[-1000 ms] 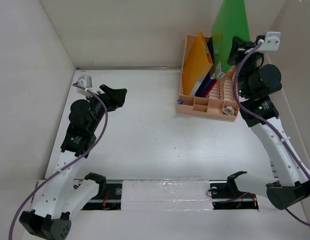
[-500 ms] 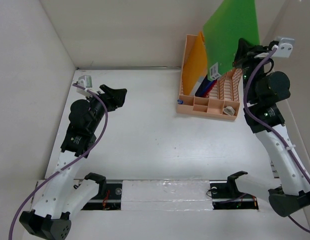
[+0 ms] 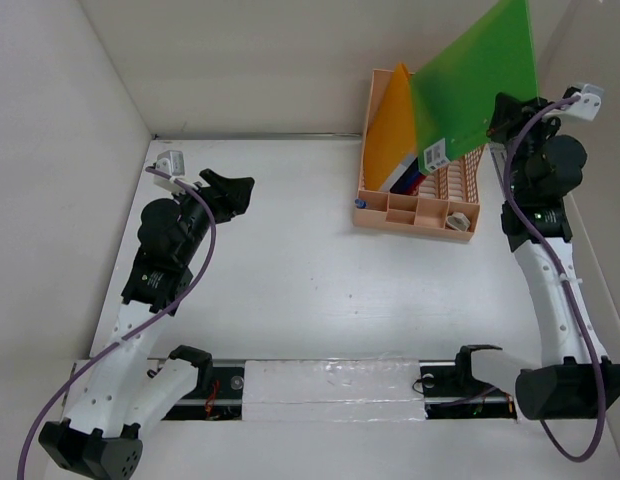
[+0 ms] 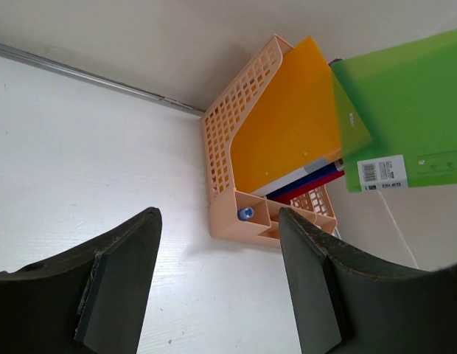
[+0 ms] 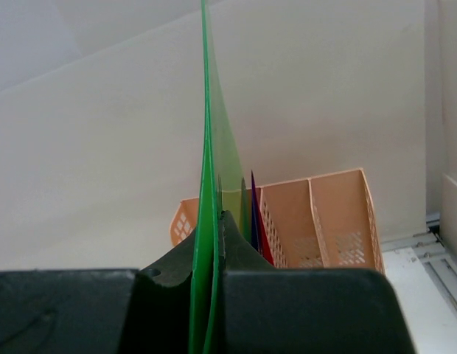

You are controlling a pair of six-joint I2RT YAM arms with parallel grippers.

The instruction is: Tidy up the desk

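Observation:
My right gripper is shut on a green folder and holds it up in the air above the peach file rack at the back right of the white desk. In the right wrist view the green folder stands edge-on between my fingers. An orange folder and blue and red ones stand in the rack. My left gripper is open and empty over the back left of the desk. The left wrist view shows the rack and green folder ahead.
White walls close in the desk at the back and both sides. A taped metal rail runs along the near edge. The rack's front compartments hold a small blue-capped item and a white item.
My right gripper has moved the green folder lower and to the right, and the folder has tilted. The left arm has not moved.

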